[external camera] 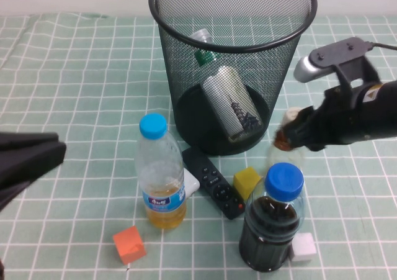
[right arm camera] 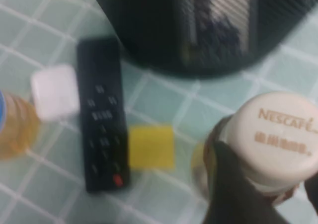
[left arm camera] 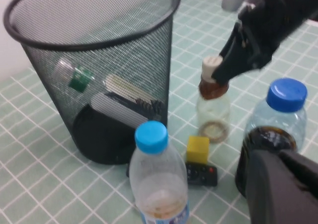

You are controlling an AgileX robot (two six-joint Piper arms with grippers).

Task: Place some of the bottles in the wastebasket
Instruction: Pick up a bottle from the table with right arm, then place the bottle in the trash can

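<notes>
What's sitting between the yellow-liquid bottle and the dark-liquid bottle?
In the high view, the black remote control and yellow cube lie between the yellow-liquid bottle and the dark-liquid bottle.

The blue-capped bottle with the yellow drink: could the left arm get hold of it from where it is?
Probably yes. The light-blue-capped bottle stands upright nearest the left gripper, with only bare tablecloth between. The right gripper is busy at the cream-capped bottle.

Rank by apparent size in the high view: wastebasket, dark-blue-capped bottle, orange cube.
1. wastebasket
2. dark-blue-capped bottle
3. orange cube

The bottle sits nearer the camera, but the order is clear.
</notes>
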